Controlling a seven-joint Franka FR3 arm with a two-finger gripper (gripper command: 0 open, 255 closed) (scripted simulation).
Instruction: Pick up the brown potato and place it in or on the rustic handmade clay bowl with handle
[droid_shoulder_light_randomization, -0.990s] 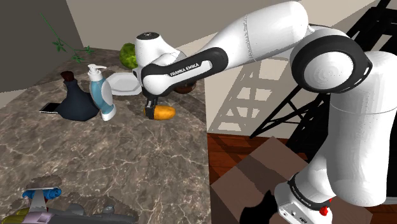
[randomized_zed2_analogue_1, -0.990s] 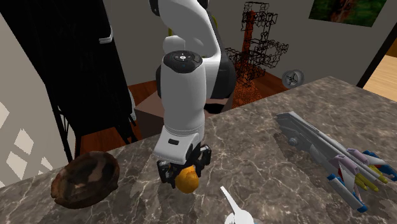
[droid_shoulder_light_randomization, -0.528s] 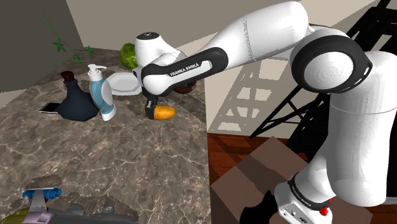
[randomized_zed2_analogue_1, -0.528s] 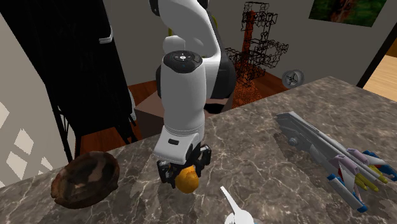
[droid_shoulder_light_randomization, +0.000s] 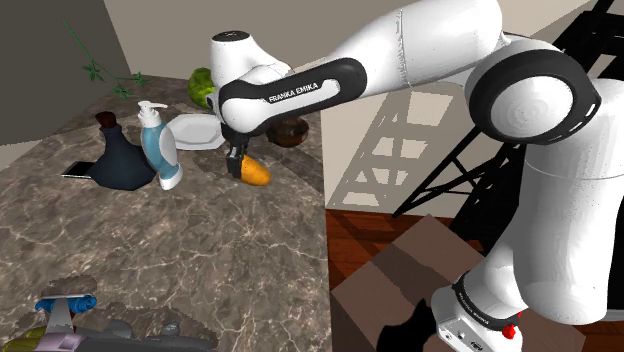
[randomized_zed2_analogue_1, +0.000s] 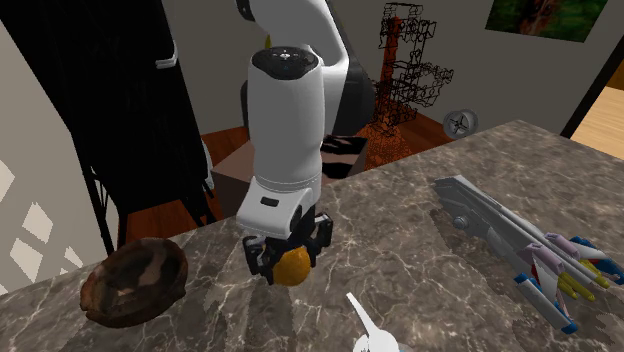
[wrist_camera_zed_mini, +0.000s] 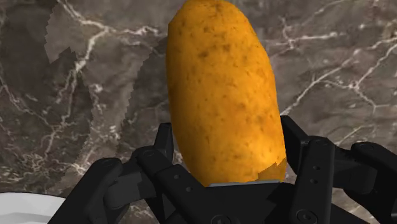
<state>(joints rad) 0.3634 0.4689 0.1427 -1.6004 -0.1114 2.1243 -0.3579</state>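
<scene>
carry step in hand: hand (randomized_zed2_analogue_1: 289, 250) clamped on potato (wrist_camera_zed_mini: 222, 95), low over worktop (randomized_zed2_analogue_1: 420, 270), centre of second exterior view. next: swing over to bowl (randomized_zed2_analogue_1: 135, 282) at lower left, centre above it, release.

The dark marble table (droid_shoulder_light_randomization: 200, 250) carries a black vase (droid_shoulder_light_randomization: 120, 165), blue soap bottle (droid_shoulder_light_randomization: 157, 150) and white dish (droid_shoulder_light_randomization: 195, 131) at the shoulder view's upper left, a brown bowl (droid_shoulder_light_randomization: 290, 133) beside them, and a toy plane (droid_shoulder_light_randomization: 65, 305) lower left.

The white arm (droid_shoulder_light_randomization: 420, 50) reaches over the desk (droid_shoulder_light_randomization: 150, 250) and bends down; its black hand (randomized_zed2_analogue_1: 287, 260) points downward near the desk's edge, both fingers (wrist_camera_zed_mini: 312, 168) clasping the potato (wrist_camera_zed_mini: 222, 95).
</scene>
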